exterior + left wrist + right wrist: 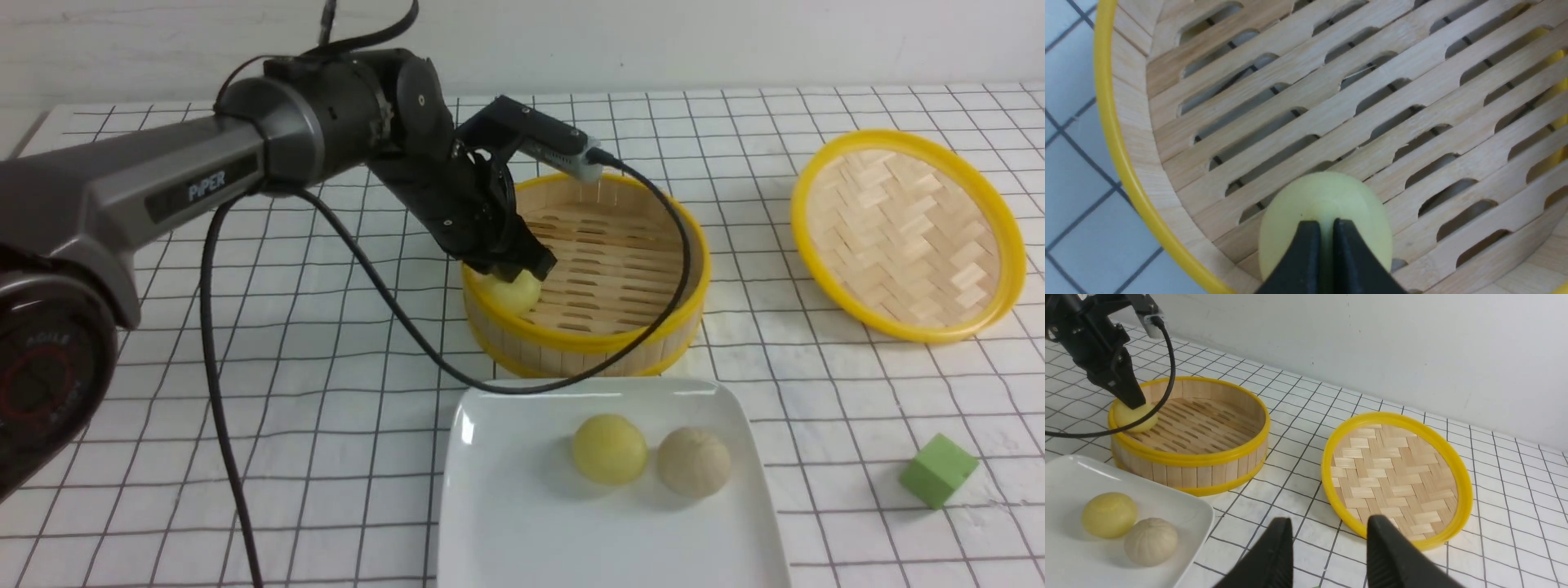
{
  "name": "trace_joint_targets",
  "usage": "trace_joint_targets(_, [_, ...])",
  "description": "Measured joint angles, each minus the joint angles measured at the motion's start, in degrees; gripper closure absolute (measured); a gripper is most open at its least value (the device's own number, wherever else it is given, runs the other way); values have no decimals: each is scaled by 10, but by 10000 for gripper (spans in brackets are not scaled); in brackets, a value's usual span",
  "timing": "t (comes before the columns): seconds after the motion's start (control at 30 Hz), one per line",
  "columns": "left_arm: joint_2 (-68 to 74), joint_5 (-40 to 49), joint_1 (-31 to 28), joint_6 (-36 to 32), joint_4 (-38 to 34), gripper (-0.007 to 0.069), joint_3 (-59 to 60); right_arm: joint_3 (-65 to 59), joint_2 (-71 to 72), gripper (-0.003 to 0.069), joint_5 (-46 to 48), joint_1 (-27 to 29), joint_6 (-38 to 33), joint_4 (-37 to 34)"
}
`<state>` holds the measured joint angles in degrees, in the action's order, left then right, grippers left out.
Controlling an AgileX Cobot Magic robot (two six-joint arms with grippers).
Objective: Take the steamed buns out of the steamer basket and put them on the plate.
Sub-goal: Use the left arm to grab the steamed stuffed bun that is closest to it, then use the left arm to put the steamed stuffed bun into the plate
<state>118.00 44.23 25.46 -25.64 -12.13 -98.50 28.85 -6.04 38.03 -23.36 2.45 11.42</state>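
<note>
Here, one pale yellow bun is seen inside the steamer basket, near its wall, and right above it the left gripper is kept with fingers nearly together; whether the bun is gripped cannot be told. In front of the basket, another yellow bun and a beige bun are carried by the white plate. To the basket's right, the woven lid is placed, and the right gripper is held partly open, with nothing between its fingers.

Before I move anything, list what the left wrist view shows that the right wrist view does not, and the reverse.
Only the left wrist view: nothing.

Only the right wrist view: the plate with a yellow bun and a beige bun, the woven lid, the wall and the right tool, its fingers apart.

Both: the steamer basket, the pale bun inside it, the left tool's fingers over the bun and the tiled tabletop.
</note>
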Motion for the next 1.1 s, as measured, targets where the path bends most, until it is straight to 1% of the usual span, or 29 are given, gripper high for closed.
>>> trace_joint_targets(0.23, [-56,58,0,4,9,600,-52,0,0,382,0,0,0,0])
trace_joint_targets(0.43, [-118,150,0,59,15,599,-59,0,0,382,0,0,0,0])
trace_joint_targets(0.47, [-118,150,0,59,15,599,-59,0,0,382,0,0,0,0])
trace_joint_targets(0.5, [-130,181,0,74,16,599,-59,0,0,382,0,0,0,0])
trace_joint_targets(0.53, [-131,185,0,75,16,599,-59,0,0,382,0,0,0,0])
trace_joint_targets(0.6, [-146,236,0,93,17,599,-59,0,0,382,0,0,0,0])
trace_joint_targets(0.67, [-152,261,0,106,15,598,-59,0,0,382,0,0,0,0])
trace_joint_targets(0.73, [-156,267,0,120,9,597,-57,0,0,382,-1,0,0,0])
trace_joint_targets(0.8, [-163,267,0,134,-27,597,-45,0,0,382,-1,0,0,0])
trace_joint_targets(0.83, [-163,267,0,134,-31,597,-45,0,0,382,-1,0,0,0])
trace_joint_targets(0.87, [-167,267,2,137,-63,597,-26,0,0,382,-1,0,0,-2])
trace_joint_targets(0.9, [-168,267,5,138,-71,597,-19,0,0,382,-1,0,0,-3])
trace_joint_targets(0.97, [-172,266,17,138,-75,597,0,0,0,382,-1,0,0,-6])
trace_joint_targets(1.1, [-175,266,57,135,-43,597,52,0,0,382,-1,0,0,-15])
